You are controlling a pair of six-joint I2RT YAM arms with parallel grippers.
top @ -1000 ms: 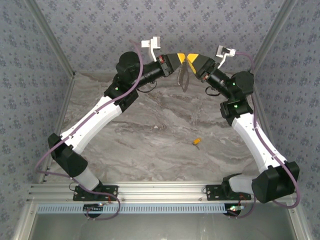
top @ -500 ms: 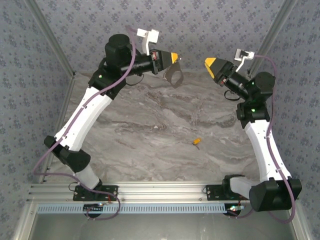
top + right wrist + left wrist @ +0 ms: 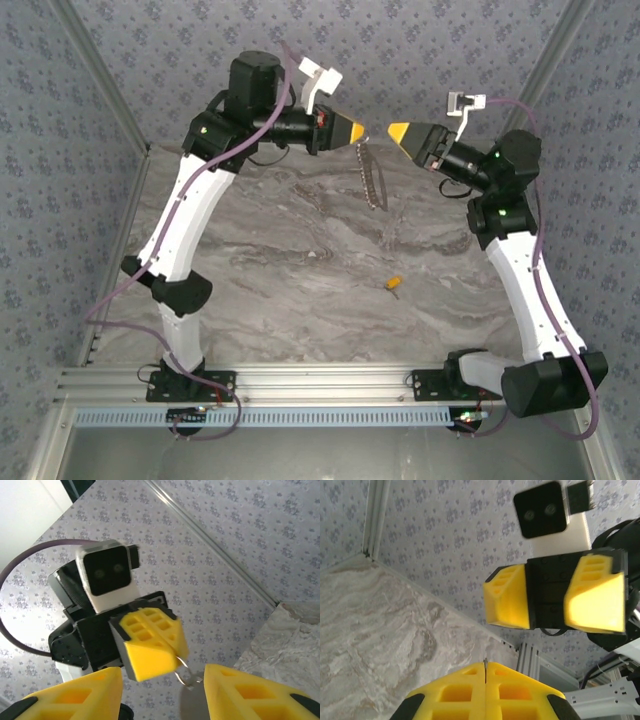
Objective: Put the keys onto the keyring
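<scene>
Left gripper [image 3: 357,133] is up over the far edge of the table [image 3: 270,270], jaws pinched tight on the keyring [image 3: 372,178]. The ring hangs down from the fingertips, seen nearly edge-on, with its lower end clear of the marble. Right gripper [image 3: 393,130] faces it tip to tip, just beside but not touching, jaws partway apart and holding nothing. Key [image 3: 395,284] lies alone on the table, well apart from both grippers, nearer the right arm.
</scene>
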